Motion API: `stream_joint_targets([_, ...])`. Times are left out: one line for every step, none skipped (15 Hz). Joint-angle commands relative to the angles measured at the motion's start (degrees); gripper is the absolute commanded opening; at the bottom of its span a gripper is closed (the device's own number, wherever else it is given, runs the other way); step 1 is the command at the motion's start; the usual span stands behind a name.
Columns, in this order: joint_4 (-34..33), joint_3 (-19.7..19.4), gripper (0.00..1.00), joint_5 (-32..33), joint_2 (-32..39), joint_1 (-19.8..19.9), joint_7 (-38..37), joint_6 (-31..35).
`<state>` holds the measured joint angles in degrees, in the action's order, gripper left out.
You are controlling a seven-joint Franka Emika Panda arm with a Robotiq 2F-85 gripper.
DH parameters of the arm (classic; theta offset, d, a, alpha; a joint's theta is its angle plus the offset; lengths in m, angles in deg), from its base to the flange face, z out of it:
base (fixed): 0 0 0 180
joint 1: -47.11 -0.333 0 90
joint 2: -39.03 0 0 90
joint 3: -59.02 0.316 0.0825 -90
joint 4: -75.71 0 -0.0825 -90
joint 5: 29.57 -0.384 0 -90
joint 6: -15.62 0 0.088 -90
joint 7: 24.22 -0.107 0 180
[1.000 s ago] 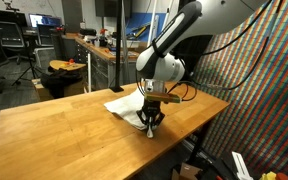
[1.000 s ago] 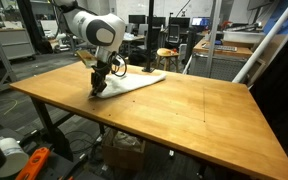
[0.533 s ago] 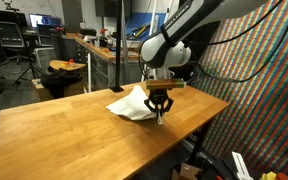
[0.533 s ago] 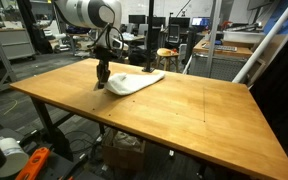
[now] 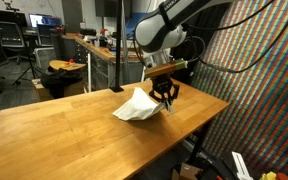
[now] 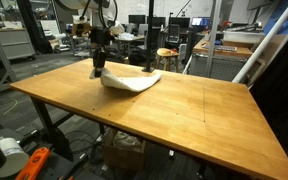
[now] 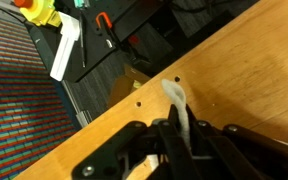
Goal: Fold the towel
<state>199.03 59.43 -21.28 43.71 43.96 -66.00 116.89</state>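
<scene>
1. Tool: it now stands higher over the table than a second ago, when it was down at the surface. It is clamped on one edge or corner of the towel. The wrist view shows a narrow white strip of the towel running up between the dark fingers.
2. Towel: formerly nearly flat, now drawn up into a tented heap on the held side. Its lower part rests on the table near the far edge in an exterior view.
3. Bearing on task: the grasp appears to have held through the lift. The fold is judged begun but not laid, since the raised edge has not yet been carried across the rest of the cloth.
4. Hard to make out: in both exterior views the pinch point is too small to tell whether a corner or a stretch of hem is held.
5. Hidden: the wrist view shows only the strip and bare table, while the body of the towel lies out of frame.
6. Cut off: the arm above the tool leaves the top of the picture.
</scene>
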Motion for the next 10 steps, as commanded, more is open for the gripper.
stream_joint_targets([-4.4,0.7,0.06,2.7,2.9,-0.8,-1.9,-5.8])
stream_joint_targets([-5.3,0.6,0.06,2.5,3.6,-0.9,-2.0,-6.3])
stream_joint_targets([-6.7,0.5,0.06,1.9,4.4,-0.9,-2.2,-6.5])
stream_joint_targets([-8.0,0.4,0.06,1.7,5.3,-1.0,-2.7,-6.6])
stream_joint_targets([-10.1,0.3,0.06,1.4,6.4,-1.1,-3.1,-7.0])
stream_joint_targets([-11.9,0.3,0.06,1.1,7.3,-1.1,-3.5,-7.3])
stream_joint_targets([-13.9,0.3,0.06,1.0,8.3,-1.3,-4.0,-7.4])
stream_joint_targets([-16.0,0.2,0.06,0.9,9.2,-1.4,-4.3,-7.7])
stream_joint_targets([-18.1,0.1,0.06,0.9,10.3,-1.5,-4.7,-8.1])
stream_joint_targets([-19.9,0.0,0.06,0.9,11.3,-1.7,-5.1,-8.5])
